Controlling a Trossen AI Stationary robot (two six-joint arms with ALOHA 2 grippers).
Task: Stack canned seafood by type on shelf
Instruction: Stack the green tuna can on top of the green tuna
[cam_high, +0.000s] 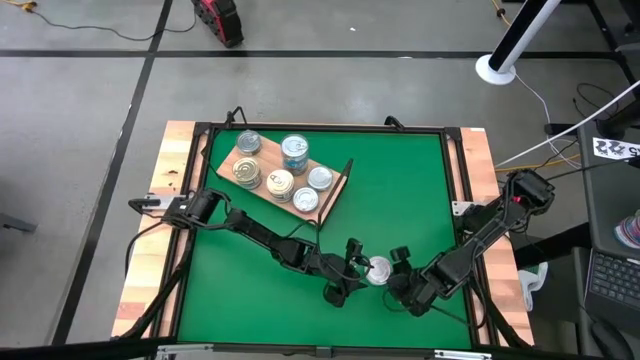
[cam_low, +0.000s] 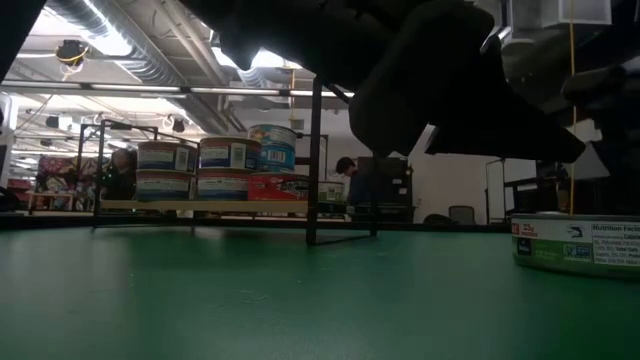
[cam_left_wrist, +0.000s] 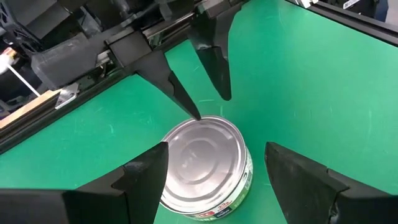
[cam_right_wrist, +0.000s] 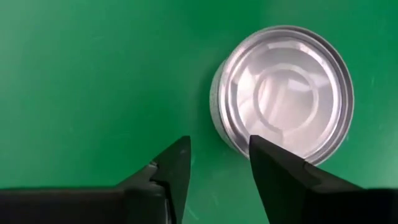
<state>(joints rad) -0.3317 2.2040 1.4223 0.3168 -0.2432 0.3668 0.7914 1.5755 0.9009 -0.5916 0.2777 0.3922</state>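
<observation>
A: How is the surface (cam_high: 400, 190) laid out, from the largest thing down?

B: The shelf (cam_high: 262, 195) is found at the far left, with several tins (cam_high: 294, 153) already stacked on it. One lone tin (cam_high: 379, 270) is left flat on the green, near the front edge and well apart from the shelf.

A: Which arm is better placed for it?

B: The tin is flanked by both. The left gripper (cam_high: 352, 268) is set just to its left, the right gripper (cam_high: 397, 272) just to its right. In the left wrist view the tin (cam_left_wrist: 205, 163) is seen between the widely spread left fingers (cam_left_wrist: 140, 177), neither of them touching it, so nothing is held.

A: And the right one?

B: Its fingers (cam_right_wrist: 171, 165) are parted only narrowly and are empty. In the right wrist view the tin (cam_right_wrist: 285, 93) lies ahead of them and off to one side, clear of the gap.

A: So what is the next move judged to turn on?

B: On the tin sitting below the left fingers. Being round, it offers no long axis to be matched. The right arm is probably the one to close, with the shelf on the other side.
</observation>
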